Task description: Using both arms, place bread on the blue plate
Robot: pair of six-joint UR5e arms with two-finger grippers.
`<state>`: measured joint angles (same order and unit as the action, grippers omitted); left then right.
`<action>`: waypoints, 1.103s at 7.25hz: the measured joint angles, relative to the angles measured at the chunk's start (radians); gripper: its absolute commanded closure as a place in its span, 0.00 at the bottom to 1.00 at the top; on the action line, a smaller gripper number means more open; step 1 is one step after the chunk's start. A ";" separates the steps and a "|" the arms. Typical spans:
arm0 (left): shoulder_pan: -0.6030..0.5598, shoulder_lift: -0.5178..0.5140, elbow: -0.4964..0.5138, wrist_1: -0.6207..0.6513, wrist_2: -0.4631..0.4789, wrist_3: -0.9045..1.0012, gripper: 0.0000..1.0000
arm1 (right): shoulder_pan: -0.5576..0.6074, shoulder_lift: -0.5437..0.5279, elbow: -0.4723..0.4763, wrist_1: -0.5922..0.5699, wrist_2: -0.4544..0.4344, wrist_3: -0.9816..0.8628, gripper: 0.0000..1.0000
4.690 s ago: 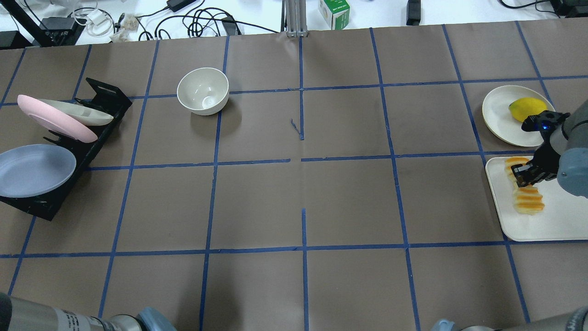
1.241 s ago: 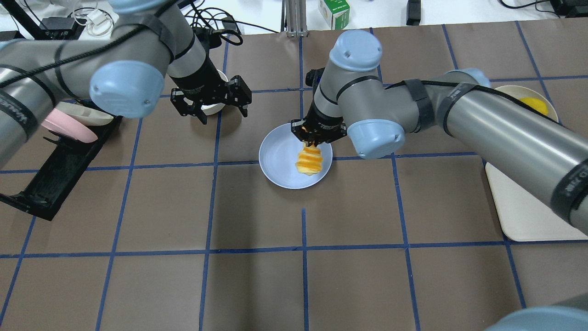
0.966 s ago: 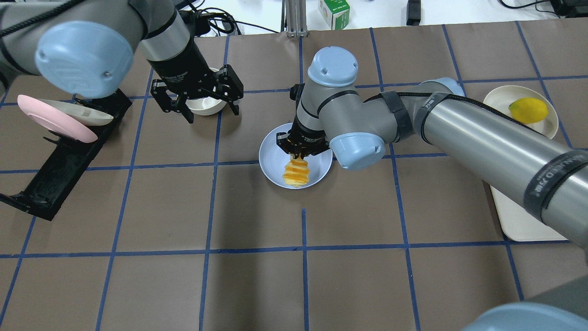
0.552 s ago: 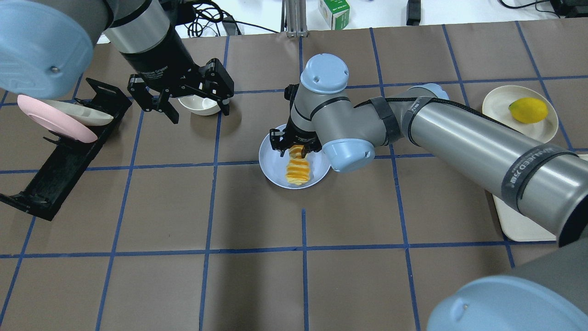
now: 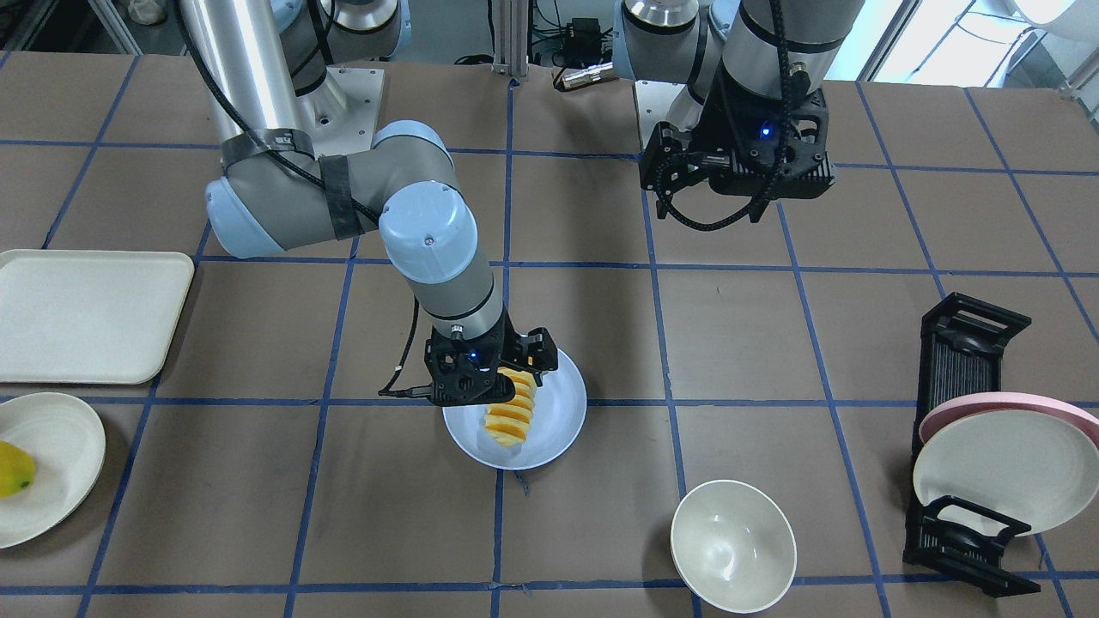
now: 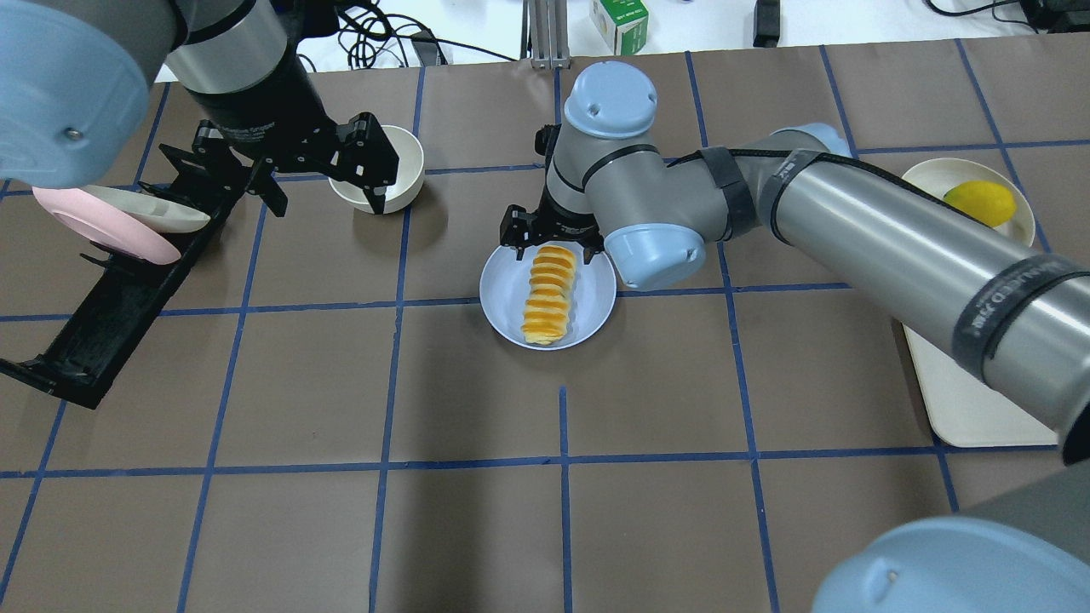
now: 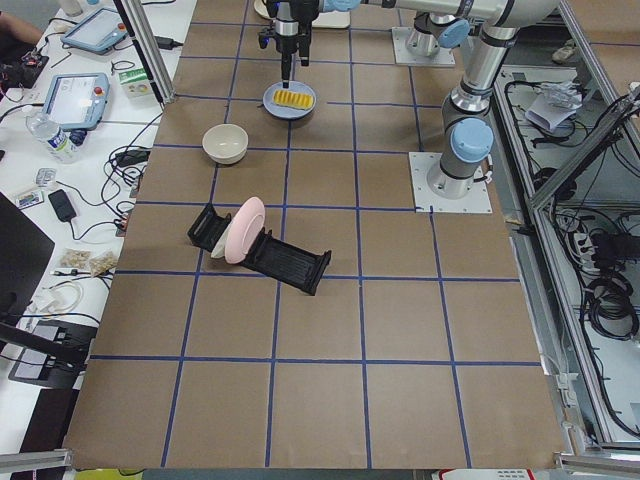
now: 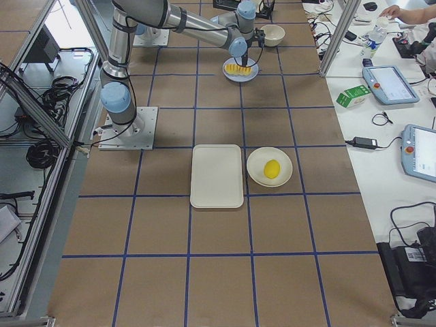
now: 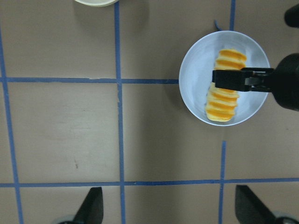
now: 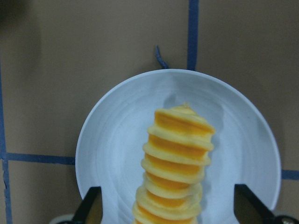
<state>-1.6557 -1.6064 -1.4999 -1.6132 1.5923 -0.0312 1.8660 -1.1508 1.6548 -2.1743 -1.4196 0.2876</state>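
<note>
bread (image 6: 547, 298) is being laid flat on blue plate (image 6: 502, 294), so right gripper (image 6: 551, 247) is being held wide apart w/ nothing gripped; left gripper (image 6: 328, 200) likewise spread, empty, prob on standby.

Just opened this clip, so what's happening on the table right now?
The bread lies lengthwise on the blue plate near the table's middle. The right gripper hangs over one end of the loaf with its jaws wide open, not gripping it. The left gripper, also open and empty, is raised high on the robot's side of the table. The placing looks done.
</note>
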 measured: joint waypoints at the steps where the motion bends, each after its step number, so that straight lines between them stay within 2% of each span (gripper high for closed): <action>1: 0.004 -0.004 0.001 0.029 -0.009 0.010 0.00 | -0.039 -0.073 -0.001 0.122 -0.049 -0.076 0.00; 3: 0.014 0.003 -0.002 0.080 -0.019 0.012 0.00 | -0.136 -0.247 -0.002 0.348 -0.081 -0.209 0.00; 5: 0.019 0.006 -0.006 0.090 -0.022 0.011 0.00 | -0.236 -0.386 -0.018 0.500 -0.086 -0.323 0.00; 6: 0.020 0.006 -0.008 0.091 -0.026 0.009 0.00 | -0.260 -0.423 -0.041 0.564 -0.098 -0.349 0.00; 8: 0.023 0.006 -0.009 0.091 -0.025 0.008 0.00 | -0.267 -0.420 -0.080 0.628 -0.117 -0.362 0.00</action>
<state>-1.6325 -1.6000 -1.5087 -1.5217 1.5668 -0.0230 1.5989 -1.5706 1.5752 -1.5466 -1.5363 -0.0744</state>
